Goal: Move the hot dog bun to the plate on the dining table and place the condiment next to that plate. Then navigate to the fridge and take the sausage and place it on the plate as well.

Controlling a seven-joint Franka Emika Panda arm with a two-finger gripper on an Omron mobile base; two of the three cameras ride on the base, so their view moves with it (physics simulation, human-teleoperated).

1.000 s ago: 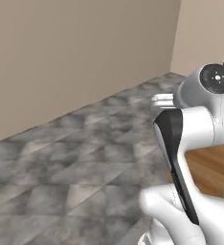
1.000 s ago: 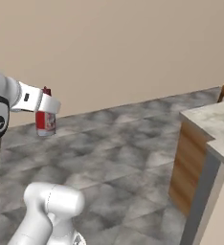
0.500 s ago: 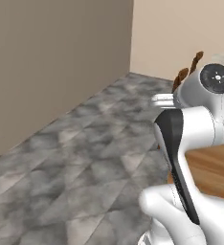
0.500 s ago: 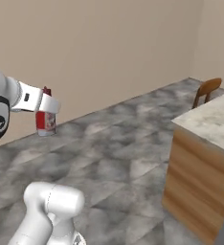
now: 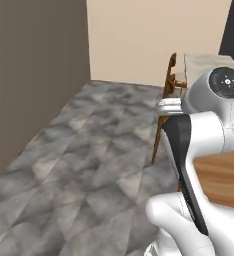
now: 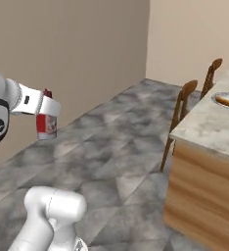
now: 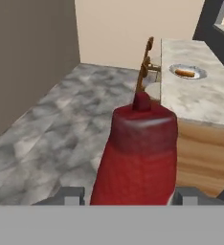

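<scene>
- Since the earlier pictures the whole scene has shifted sideways in both base views, so the base has turned; the table [image 6: 212, 130] now stands closer and larger at the right, and the far wall corner has moved toward the middle.
- The condiment [image 6: 46, 125] has kept its place in the gripper [image 6: 49, 109], upright, in the air over the grey floor [image 6: 116, 152], well apart from the table.
- In the hand view the condiment [image 7: 139, 153] stands between the two fingertips [image 7: 70, 195], its narrow red tip pointing up, and the jaws are clamped on its body.
- On the table, toward its near end, lies the plate [image 6: 227, 100] with the bun [image 6: 226, 101] on it; the hand view shows the same plate [image 7: 187, 72] and bun [image 7: 184, 73].
- Two wooden chairs [image 6: 181, 115] stand beside the table, on the side toward the condiment.
- In the left base view one chair [image 5: 167, 95] is at the table's [image 5: 209, 61] edge, beyond the white arm [image 5: 204, 130].
- Beige walls [image 6: 87, 54] close the room behind the table.
</scene>
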